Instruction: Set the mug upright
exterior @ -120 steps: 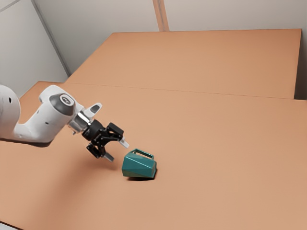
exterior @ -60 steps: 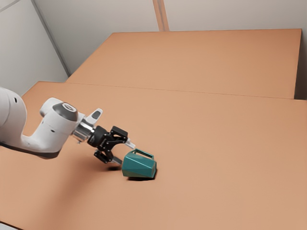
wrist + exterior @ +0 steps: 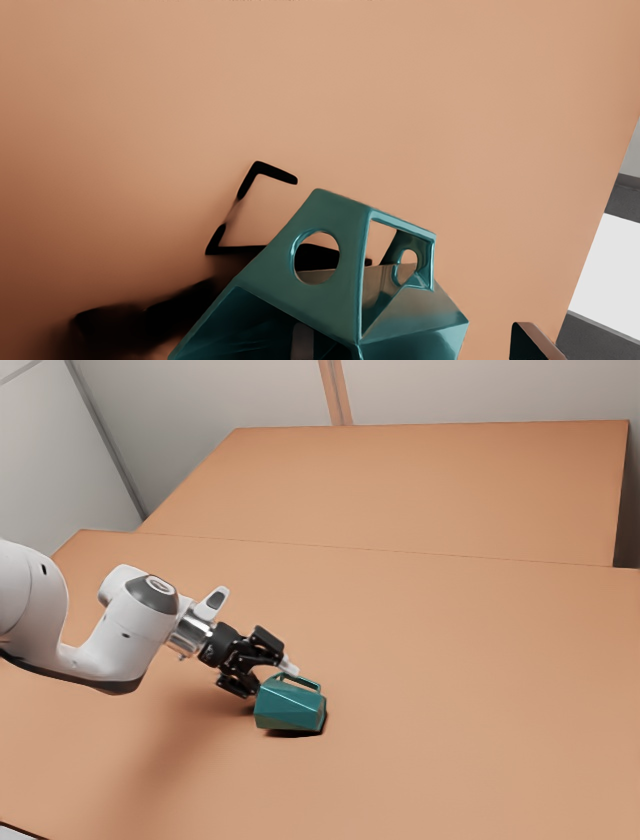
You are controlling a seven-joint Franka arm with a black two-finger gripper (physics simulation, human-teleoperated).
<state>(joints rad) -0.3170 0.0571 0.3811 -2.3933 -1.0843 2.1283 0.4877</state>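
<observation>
One teal mug lies on its side on the surface, its mouth turned toward your arm and its handle pointing up and away from the tabletop, so it is not upright. Its flat facets probably help it rest without rolling, and the raised handle leaves the rim open to you.

Your jaws stand spread, pinching nothing that you can see. In the wrist view one finger reaches in at the dark mouth, while the other finger sits outside, beyond the mug's wall. That placing looks meant to take the wall between them, which would give you a hold at the mouth end for tipping the base down. You likely want to close on that wall, then lift and turn gently; a shallow bite could slip, or the mug could swing about the grip.

You find no brand or label on the mug's visible faces. The round emblem on the arm's joint is too small to read.
</observation>
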